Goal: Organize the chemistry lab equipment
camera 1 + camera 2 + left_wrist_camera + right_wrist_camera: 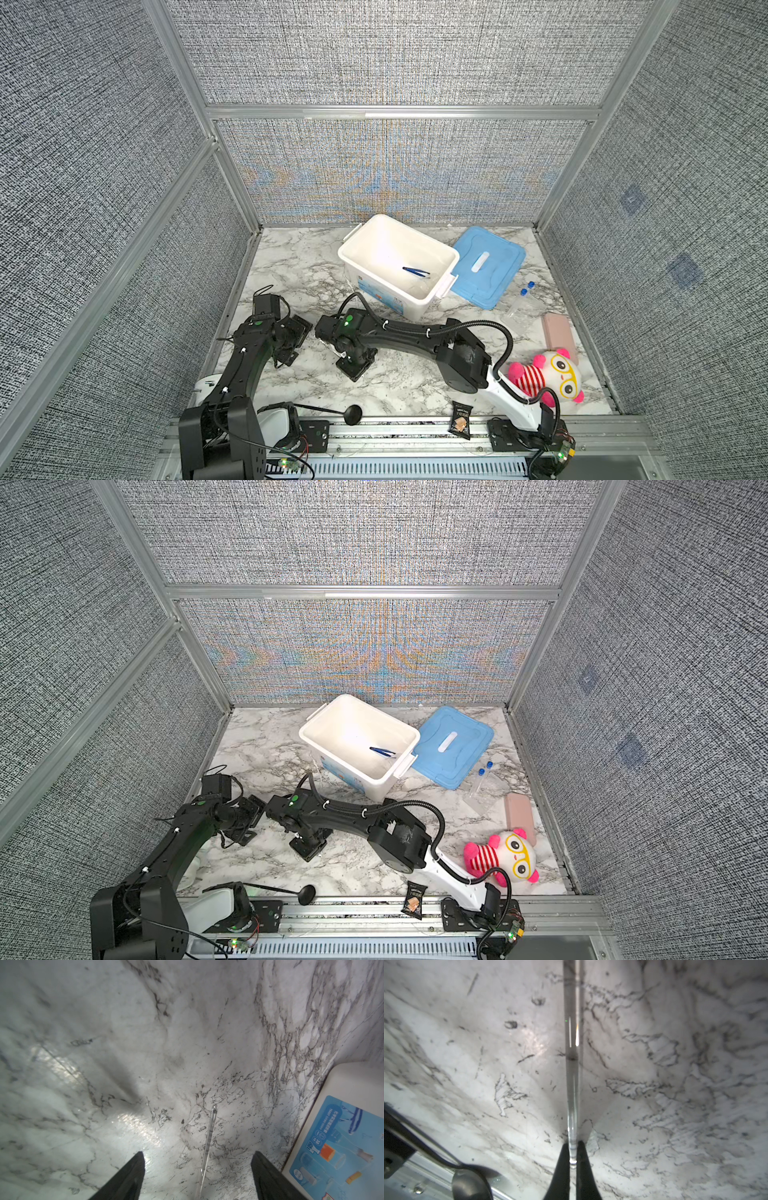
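My right gripper (573, 1144) is shut on one end of a long thin clear stick (572, 1064), low over the marble table; in a top view this gripper (353, 370) is at the front centre. My left gripper (198, 1153) is open, and the same stick (209, 1132) runs between its spread fingers without touching them; in a top view it (297, 343) hangs just left of the right gripper. Dark blue tweezers (415, 271) lie inside the white bin (409, 305). Two clear blue-capped tubes (527, 289) lie on the table at the right.
The bin's blue lid (490, 266) lies flat beside it. A pink case (559, 338) and a pink striped plush toy (548, 376) lie at the right. A black snack packet (460, 419) and a dark ladle (351, 413) lie at the front edge.
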Action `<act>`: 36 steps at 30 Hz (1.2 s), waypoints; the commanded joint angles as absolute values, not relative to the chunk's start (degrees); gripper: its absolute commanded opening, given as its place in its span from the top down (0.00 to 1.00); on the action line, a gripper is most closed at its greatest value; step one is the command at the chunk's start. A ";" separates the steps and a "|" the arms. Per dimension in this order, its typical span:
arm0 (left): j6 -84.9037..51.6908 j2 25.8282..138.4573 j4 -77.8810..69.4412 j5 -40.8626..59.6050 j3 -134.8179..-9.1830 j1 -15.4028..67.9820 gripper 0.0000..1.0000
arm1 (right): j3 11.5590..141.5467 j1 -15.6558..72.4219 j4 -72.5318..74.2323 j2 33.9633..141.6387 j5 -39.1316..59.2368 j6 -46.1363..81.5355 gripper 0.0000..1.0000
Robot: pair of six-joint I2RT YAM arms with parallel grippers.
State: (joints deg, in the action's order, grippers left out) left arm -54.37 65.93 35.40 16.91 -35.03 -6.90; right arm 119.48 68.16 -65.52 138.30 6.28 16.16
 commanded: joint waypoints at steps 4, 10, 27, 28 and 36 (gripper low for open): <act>-51.78 70.25 31.19 25.24 -34.99 -6.84 0.22 | 115.18 67.82 -61.57 134.46 6.89 15.31 0.97; -50.67 76.78 32.16 29.47 -36.91 -6.47 0.24 | 111.14 67.54 -57.58 132.46 6.24 14.81 0.97; -50.59 78.26 33.72 26.08 -38.10 -3.49 0.24 | 111.77 65.68 -61.53 133.12 5.27 14.99 0.94; -50.68 78.26 33.72 25.97 -38.09 -3.48 0.24 | 112.36 65.51 -62.72 133.43 5.40 14.89 0.92; -50.60 78.57 34.21 25.17 -38.59 -3.45 0.24 | 115.02 65.21 -68.53 135.53 5.38 14.15 0.78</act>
State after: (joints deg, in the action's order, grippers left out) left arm -51.05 78.43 33.12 26.35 -38.09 -3.51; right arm 114.45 65.12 -65.12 135.26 5.56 14.50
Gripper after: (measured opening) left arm 0.759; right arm 0.217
